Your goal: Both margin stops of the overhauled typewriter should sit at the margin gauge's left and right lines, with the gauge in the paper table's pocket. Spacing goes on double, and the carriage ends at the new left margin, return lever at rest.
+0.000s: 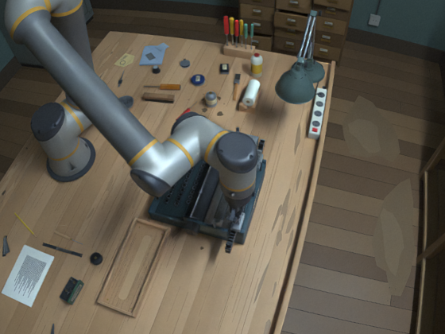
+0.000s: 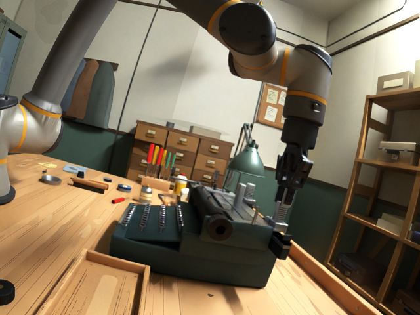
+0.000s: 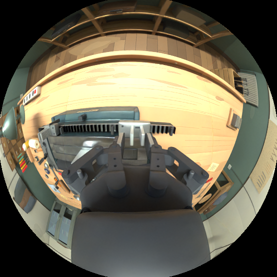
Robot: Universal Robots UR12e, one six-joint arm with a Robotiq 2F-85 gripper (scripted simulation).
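A light grey margin stop (image 3: 133, 128) sits on the toothed margin rack (image 3: 113, 127) along the back of the dark green typewriter (image 2: 203, 234), near the rack's near end, and its upright tab stands between my fingers. A second stop (image 3: 54, 129) sits at the rack's far end. The black platen roller (image 2: 212, 213) lies across the carriage, with the key rows (image 2: 152, 213) in front of it. The margin gauge is hidden from me. My gripper (image 3: 133, 141) points straight down over the rear of the carriage (image 1: 234, 220) and is partly closed without gripping anything.
The raised bench edge (image 2: 325, 268) runs just behind the typewriter. An empty wooden tray (image 1: 133, 264) lies at the typewriter's near end. A green desk lamp (image 1: 296, 83), a power strip (image 1: 318, 113), a screwdriver rack (image 1: 238, 37) and small tools sit farther along the bench.
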